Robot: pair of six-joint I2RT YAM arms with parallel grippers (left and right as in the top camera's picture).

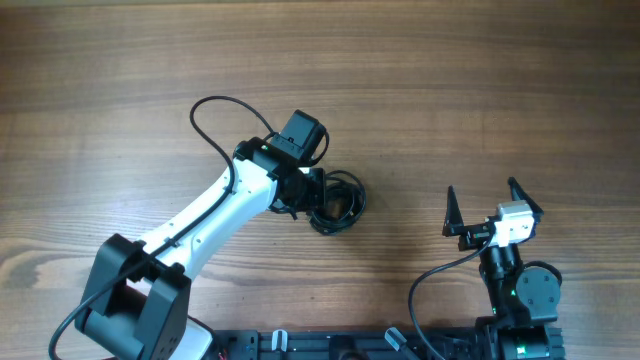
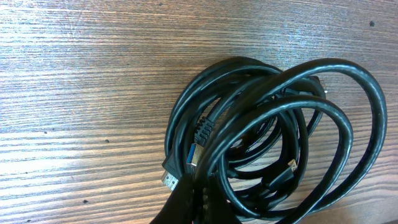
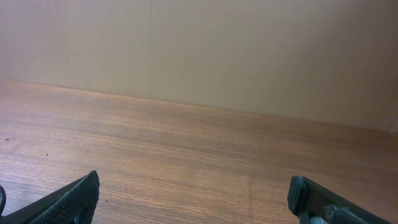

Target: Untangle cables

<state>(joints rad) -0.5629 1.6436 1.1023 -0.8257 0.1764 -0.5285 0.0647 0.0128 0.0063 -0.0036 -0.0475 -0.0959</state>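
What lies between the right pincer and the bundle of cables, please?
Nothing but bare wooden table. The overhead view shows an uncluttered stretch between the right pincer and the cables.

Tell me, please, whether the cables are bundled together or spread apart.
Bundled together: the cables lie as one coil of overlapping loops on the table, plug ends caught among them.

Looks like a robotics lab bench: bare brown wood-grain tabletop (image 1: 450,80), plain beige wall (image 3: 249,50) behind, white-and-black robot arm (image 1: 215,215) and a second black arm (image 1: 515,290) mounted along a black base rail (image 1: 330,345) at the near edge.
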